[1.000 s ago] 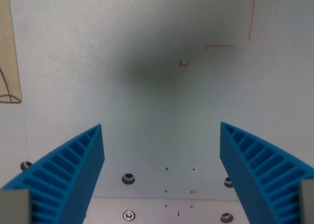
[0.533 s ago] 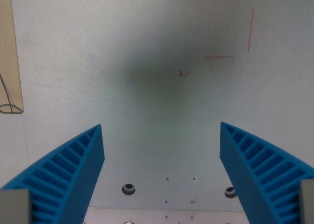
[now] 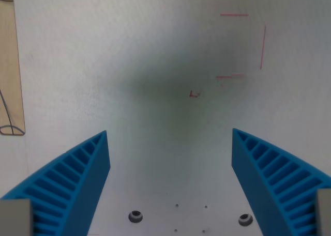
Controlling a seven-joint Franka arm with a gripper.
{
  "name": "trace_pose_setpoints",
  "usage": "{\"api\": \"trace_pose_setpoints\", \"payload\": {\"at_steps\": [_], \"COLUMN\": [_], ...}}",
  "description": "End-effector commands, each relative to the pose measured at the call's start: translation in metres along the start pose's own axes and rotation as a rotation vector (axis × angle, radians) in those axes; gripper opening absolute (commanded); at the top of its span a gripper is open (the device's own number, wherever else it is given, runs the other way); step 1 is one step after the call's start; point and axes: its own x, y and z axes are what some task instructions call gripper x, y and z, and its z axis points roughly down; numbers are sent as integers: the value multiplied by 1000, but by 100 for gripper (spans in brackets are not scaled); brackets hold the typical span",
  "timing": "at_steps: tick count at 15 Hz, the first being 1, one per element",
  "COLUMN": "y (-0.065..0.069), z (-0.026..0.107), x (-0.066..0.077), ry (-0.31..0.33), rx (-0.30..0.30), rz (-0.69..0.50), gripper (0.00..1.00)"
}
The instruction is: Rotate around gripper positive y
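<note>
The end effector (image 3: 170,187) hangs over a pale, off-white surface (image 3: 103,55) with its two blue ribbed fingers (image 3: 70,187) spread wide apart and nothing between them. One finger fills the lower corner on the wrist view's left, the other the lower corner on the wrist view's right; both taper upward to blunt tips, and a grey mounting block shows at the base of each.

There is no separate object to handle here; the thing in question is the end effector itself, which sits at the bottom of the view, clear of the surface below.

A soft dark shadow (image 3: 165,89) lies on the surface ahead of the fingertips, roughly centred between them. Just at its edge, toward the wrist view's right, is a small red scribble (image 3: 194,94). Further ahead and to the right are thin red lines (image 3: 243,45): two short horizontal strokes and one vertical stroke, arranged like three sides of a square.

Between the fingers, near the bottom edge, two round screw holes (image 3: 135,216) are set in the surface, one close to each finger, with a few tiny dots between them.

Well off to the wrist view's left, a tan wooden strip (image 3: 10,65) runs along the frame edge, with a thin dark curved line drawn near its lower end.
</note>
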Motion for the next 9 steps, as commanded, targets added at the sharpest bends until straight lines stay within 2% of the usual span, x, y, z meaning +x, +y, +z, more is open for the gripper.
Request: {"api": "trace_pose_setpoints", "payload": {"at_steps": [1,9], "y": [0,0], "z": [-4,-4], "x": [-16,-16], "ry": [258,351], "rx": [2,2], "rz": [0,0], "gripper": [100,100]}}
